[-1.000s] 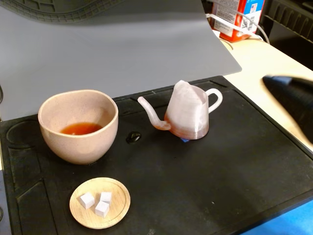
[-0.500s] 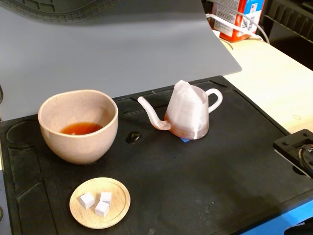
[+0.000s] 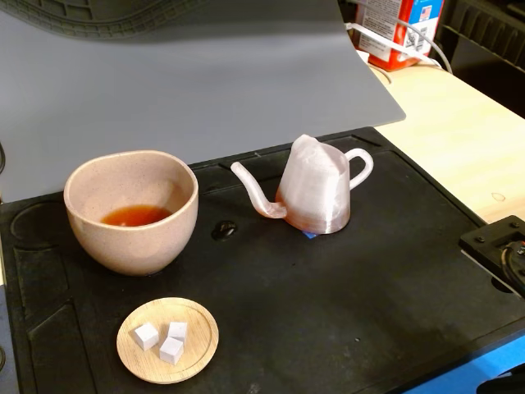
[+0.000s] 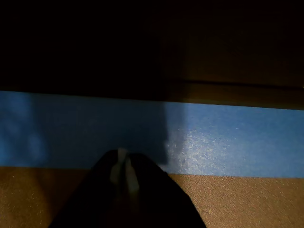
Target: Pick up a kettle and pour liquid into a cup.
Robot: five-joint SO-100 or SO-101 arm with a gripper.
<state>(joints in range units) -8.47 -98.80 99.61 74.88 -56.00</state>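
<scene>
The print on the red-and-white carton (image 3: 399, 29) is too blurred to read.

Pinkish-white ribbed kettle (image 3: 316, 193), speckled beige cup (image 3: 131, 210), orange-red liquid (image 3: 135, 216).

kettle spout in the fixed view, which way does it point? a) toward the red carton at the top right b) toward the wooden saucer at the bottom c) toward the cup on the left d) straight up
c: in the fixed view the kettle stands upright on the black mat with its thin curved spout reaching left toward the cup, while its loop handle faces right.
</scene>
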